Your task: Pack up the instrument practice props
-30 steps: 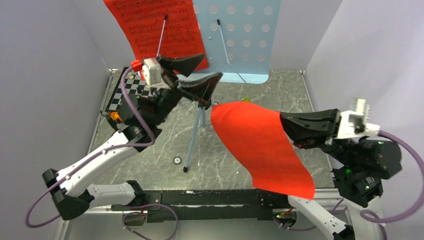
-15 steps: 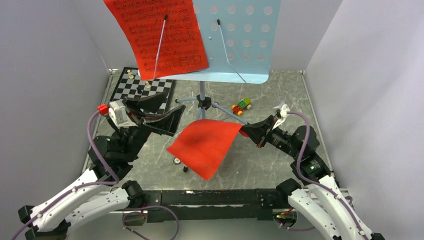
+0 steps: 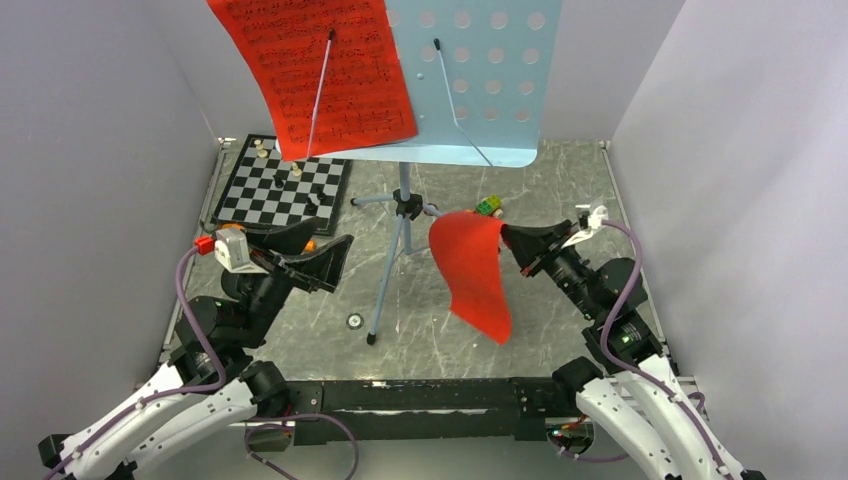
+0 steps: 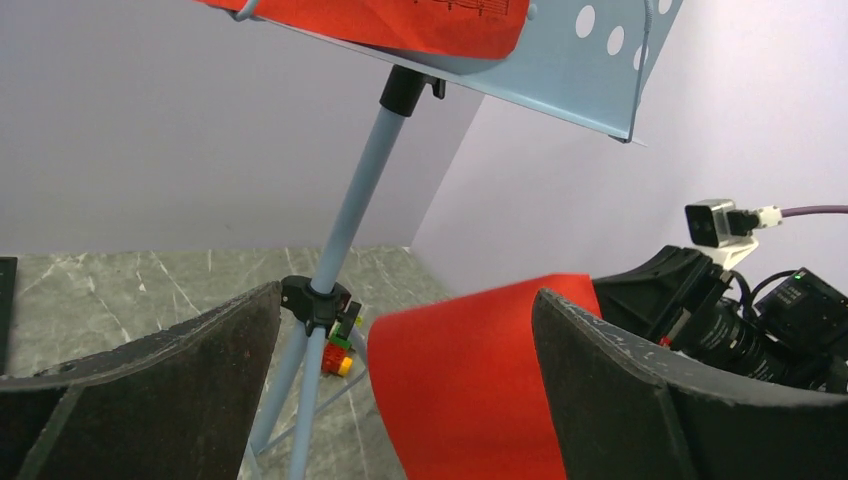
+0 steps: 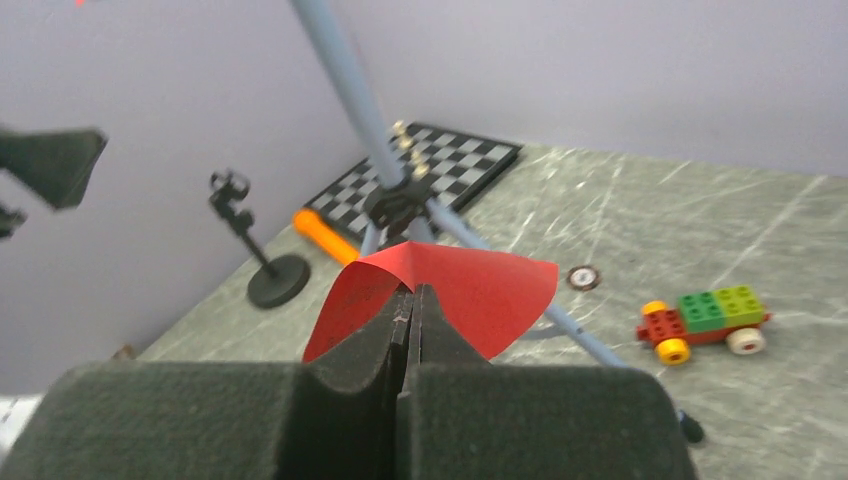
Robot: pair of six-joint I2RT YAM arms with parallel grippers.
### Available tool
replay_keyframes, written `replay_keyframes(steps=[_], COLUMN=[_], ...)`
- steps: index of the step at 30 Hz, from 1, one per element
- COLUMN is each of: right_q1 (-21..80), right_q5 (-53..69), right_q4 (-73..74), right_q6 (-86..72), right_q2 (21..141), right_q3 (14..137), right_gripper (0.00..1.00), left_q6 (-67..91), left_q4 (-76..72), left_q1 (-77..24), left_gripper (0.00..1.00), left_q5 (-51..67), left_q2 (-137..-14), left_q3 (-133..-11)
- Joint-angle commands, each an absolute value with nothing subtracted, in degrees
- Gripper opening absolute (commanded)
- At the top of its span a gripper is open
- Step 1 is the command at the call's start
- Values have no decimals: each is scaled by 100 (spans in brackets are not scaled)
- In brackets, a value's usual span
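Right gripper (image 3: 507,236): jaws pinched shut on the edge of a loose red sheet (image 3: 474,272), which droops from the fingertips. Left gripper (image 3: 333,233): jaws wide, nothing in them. Music stand (image 3: 470,90) ahead of and above it, second red sheet (image 3: 320,70) on the stand's tray. Microphone (image 5: 322,235) ahead-left of the right gripper, past the held sheet; toy car (image 5: 705,320) ahead-right.

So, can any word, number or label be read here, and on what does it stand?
No text can be read.
On the music stand, the red sheet-music page: printed notation, too small to read.
The loose red page in the right end effector: no print visible.
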State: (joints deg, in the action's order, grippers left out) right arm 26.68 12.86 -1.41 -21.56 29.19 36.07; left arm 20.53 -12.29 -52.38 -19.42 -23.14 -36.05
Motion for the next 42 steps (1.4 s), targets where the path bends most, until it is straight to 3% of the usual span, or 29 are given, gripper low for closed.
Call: replay_keyframes(steps=[1,8,15,29,31,37,42], right_q1=[2531,1885,-691,-1397,-1397,-1646,-1788], right_q5=[128,-119,2192,3068,3032,2598,2472], right_q4=[-361,-796,-2403,-3051,-2541,1304,1245], right_q6=[-2102,-2476,-4457,-5710,-5560,-4835,-4741], right_q2=[2870,3444,4657,7610,7966,10545,10985], right_q3=[4031,4208,4065,5843,6341,8465,8030], right_gripper=[0,0,0,0,0,0,0], left_q6=[2170,2175,2312,2545,2515,2652,2729], left_q4=[-1191,-1133,-1067,-1013,-1093,-954,-645], left_q1=[-5256,-5262,-5260,-5258,-5261,-5250,-5248], left_gripper=[99,99,99,99,99,99,99], left_q5=[-2070,-2057,-2056,-2369,-2410,-2478,-2521], left_q2=[-2233,-2204,-1938,-1789,-1836,-2145,-2333], left_q3=[-3595,-3565,-3318,-2801,-2730,-2844,-3004])
